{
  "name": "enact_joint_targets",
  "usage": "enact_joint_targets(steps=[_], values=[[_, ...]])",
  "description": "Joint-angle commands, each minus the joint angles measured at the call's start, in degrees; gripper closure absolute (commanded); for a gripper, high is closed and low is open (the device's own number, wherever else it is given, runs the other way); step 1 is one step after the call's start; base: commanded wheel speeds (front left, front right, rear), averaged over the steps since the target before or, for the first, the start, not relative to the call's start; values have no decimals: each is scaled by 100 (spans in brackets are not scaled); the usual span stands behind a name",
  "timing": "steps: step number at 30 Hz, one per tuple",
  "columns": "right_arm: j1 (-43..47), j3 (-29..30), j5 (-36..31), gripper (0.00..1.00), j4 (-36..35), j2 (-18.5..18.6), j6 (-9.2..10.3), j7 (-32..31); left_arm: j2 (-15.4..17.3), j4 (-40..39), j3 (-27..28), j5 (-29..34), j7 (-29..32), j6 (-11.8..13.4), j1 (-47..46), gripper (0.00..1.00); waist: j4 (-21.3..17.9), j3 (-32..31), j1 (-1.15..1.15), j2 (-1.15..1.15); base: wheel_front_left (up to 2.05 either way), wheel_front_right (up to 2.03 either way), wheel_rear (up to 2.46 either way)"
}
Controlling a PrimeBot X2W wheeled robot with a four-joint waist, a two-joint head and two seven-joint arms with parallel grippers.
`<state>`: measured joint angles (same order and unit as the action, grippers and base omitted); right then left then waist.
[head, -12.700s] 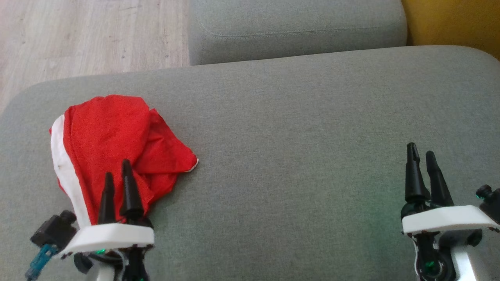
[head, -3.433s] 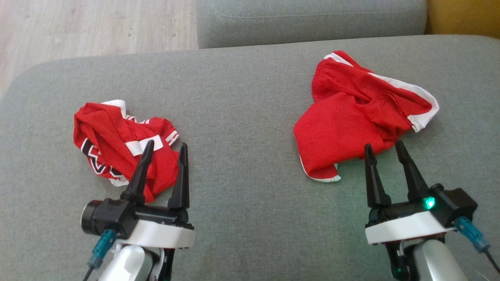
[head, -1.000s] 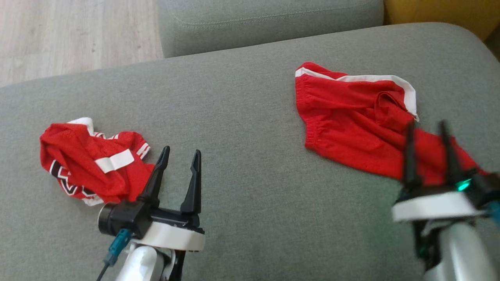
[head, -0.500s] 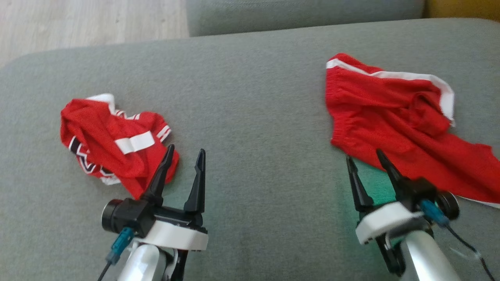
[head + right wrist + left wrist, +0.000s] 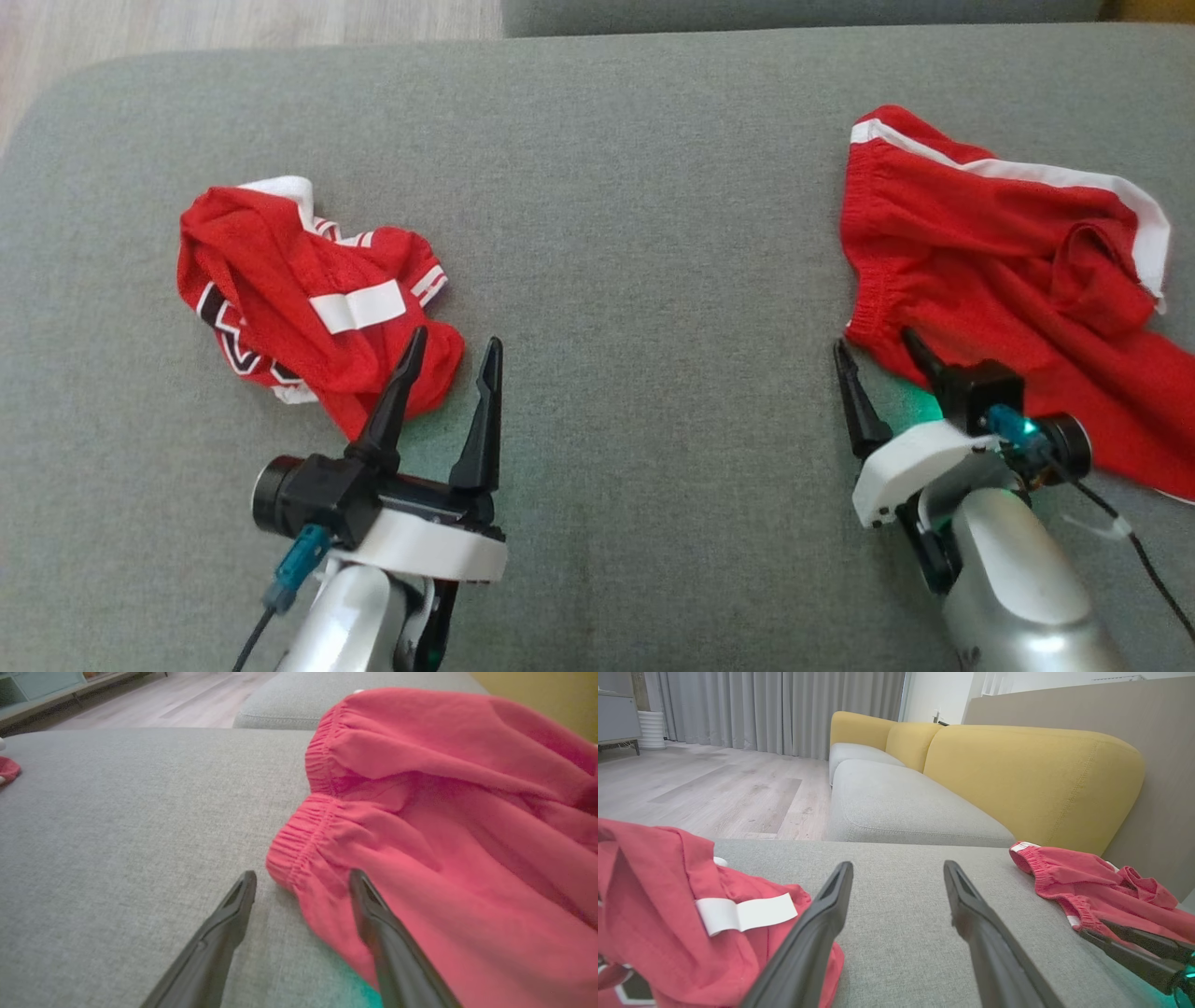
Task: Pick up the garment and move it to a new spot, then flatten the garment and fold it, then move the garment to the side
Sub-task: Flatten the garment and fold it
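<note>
Head view: the red shorts (image 5: 1008, 280) are seen rumpled at two o'clock on the grey sofa cushion (image 5: 635, 187), with their elastic waistband (image 5: 864, 322) turned toward nine o'clock. Flattening is judged to be the step in hand. The right gripper (image 5: 874, 341) is held released and empty at the waistband's near corner, one finger over cloth and the other over bare cushion. The gathered hem should be pinched low and shallow, then drawn outward so that the folds are pulled flat. The cloth appears thin, matte and softly creased, and is edged with a white stripe (image 5: 1046, 173). At nine o'clock a crumpled red mesh jersey (image 5: 299, 289) is seen beside the left gripper (image 5: 456, 338), which is likewise spread and empty.
</note>
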<state>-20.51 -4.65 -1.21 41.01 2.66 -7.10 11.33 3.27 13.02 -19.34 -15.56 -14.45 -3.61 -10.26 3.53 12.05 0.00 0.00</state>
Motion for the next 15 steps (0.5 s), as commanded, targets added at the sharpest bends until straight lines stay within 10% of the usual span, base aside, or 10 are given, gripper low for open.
enact_joint_targets(steps=[1, 3, 4, 5, 15], values=[[-226, -107, 75, 0, -41, 21, -39, 101, -3, -140, 133, 61, -55, -24, -225, 0, 10, 23, 0, 0, 0, 0, 0], [-344, -125, 151, 2, 114, 21, -39, 172, -6, -122, 126, 65, -55, -29, -240, 0, 9, 42, 0, 0, 0, 0, 0], [-395, -146, 224, 64, 173, 21, -39, 210, -7, -114, 122, 65, -55, -32, -249, 0, 5, 50, 0, 0, 0, 0, 0], [-441, -199, 263, 100, 219, 21, -39, 244, -8, -102, 115, 66, -55, -37, -257, 0, 0, 53, 0, 0, 0, 0, 0], [-418, -1108, 1149, 100, -256, 21, -39, 363, -17, -43, 80, 42, -55, -80, -220, 0, -165, -157, 0, 0, 0, 0, 0]])
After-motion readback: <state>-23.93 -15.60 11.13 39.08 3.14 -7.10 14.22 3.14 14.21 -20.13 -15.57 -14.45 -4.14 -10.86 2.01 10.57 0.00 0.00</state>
